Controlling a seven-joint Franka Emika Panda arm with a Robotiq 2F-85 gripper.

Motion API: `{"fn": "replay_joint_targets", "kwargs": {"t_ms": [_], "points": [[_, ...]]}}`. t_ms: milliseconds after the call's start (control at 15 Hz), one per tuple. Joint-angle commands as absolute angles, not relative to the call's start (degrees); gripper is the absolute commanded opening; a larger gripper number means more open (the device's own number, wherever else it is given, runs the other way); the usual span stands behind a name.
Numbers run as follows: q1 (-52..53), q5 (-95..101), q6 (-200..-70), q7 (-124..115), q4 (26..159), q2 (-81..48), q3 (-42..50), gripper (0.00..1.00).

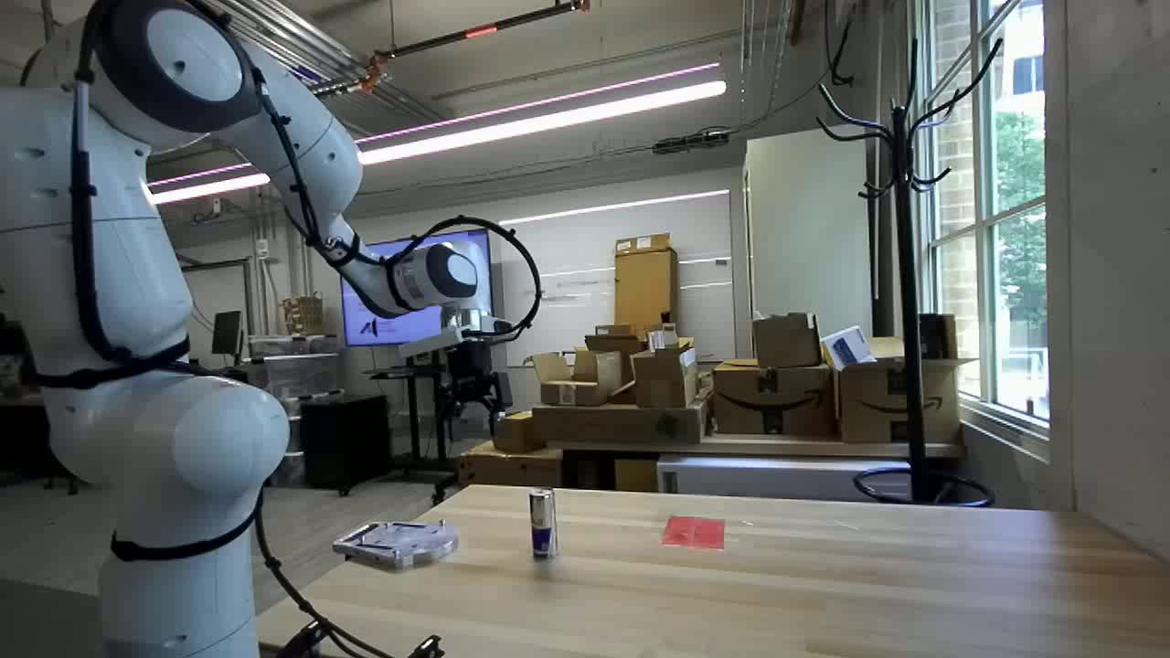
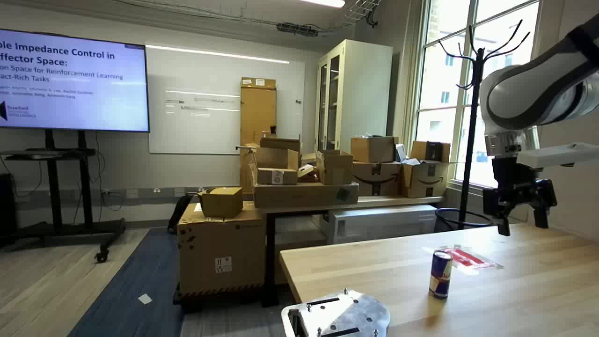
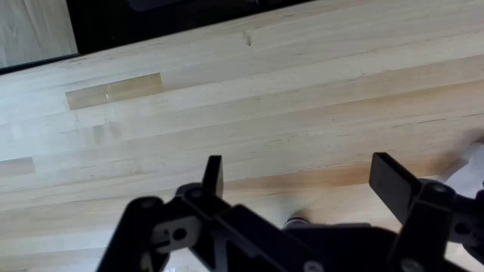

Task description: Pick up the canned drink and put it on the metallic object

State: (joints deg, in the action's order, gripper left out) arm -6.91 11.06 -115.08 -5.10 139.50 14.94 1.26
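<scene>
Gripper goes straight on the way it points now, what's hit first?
Probably the tabletop: wood lies ahead of the open gripper in the wrist view. The can looks off that line, though unclear depth leaves its clearance unsure.

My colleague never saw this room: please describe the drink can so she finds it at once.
Find the pale wooden table. On it, between the low silvery metal plate and the flat red sheet, stands the slim blue-and-silver metal can. Unlike these low neighbours, it is a tall upright cylinder.

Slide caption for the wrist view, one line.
Open Robotiq gripper above a wooden tabletop, blocking most of the drink can from view.
</scene>
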Motion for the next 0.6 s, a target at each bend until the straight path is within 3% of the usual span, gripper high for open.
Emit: {"fn": "replay_joint_targets", "kwargs": {"t_ms": [0,533], "points": [[-6.26,11.21,-114.98,-5.24,139.44,14.93,1.86,1.00],[-6.02,11.55,-115.35,-5.05,138.06,13.67,1.74,1.00]]}}
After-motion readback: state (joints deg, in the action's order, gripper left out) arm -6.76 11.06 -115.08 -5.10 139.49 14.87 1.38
